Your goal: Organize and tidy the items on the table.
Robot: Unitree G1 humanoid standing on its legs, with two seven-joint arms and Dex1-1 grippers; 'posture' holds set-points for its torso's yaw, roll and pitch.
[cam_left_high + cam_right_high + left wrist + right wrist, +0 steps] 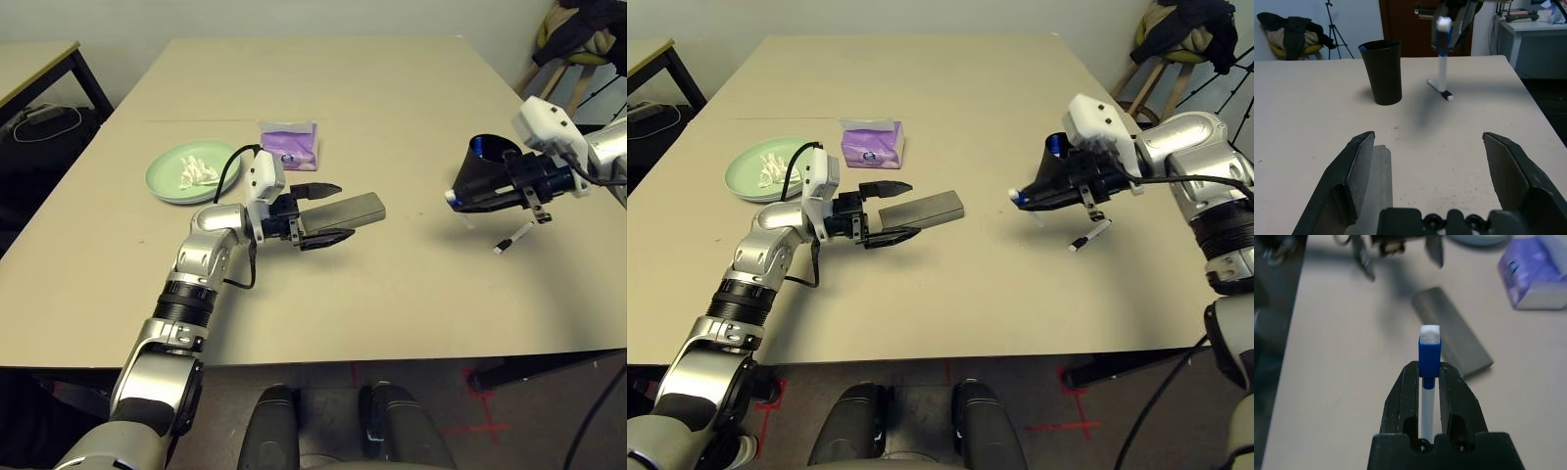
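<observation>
With a slim white marker with a blue cap (1429, 363) clamped between the right jaws, just beside the black plastic cup (1381, 71), lower it cap-steady inside; the left jaws stand wide apart over the beige counter (392, 117).

Your right gripper (1027, 199) pinches a blue-capped marker (1018, 199) before the black cup (1054, 166), above the table (950, 294).

Your beige surface (392, 108) carries a green plate (168, 181) of tissue (195, 171) at the left, a purple tissue pack (289, 143) beside it, a grey case (345, 210) mid-surface, and a black cup (1382, 71) with a marker (512, 238) near it at the right.
</observation>
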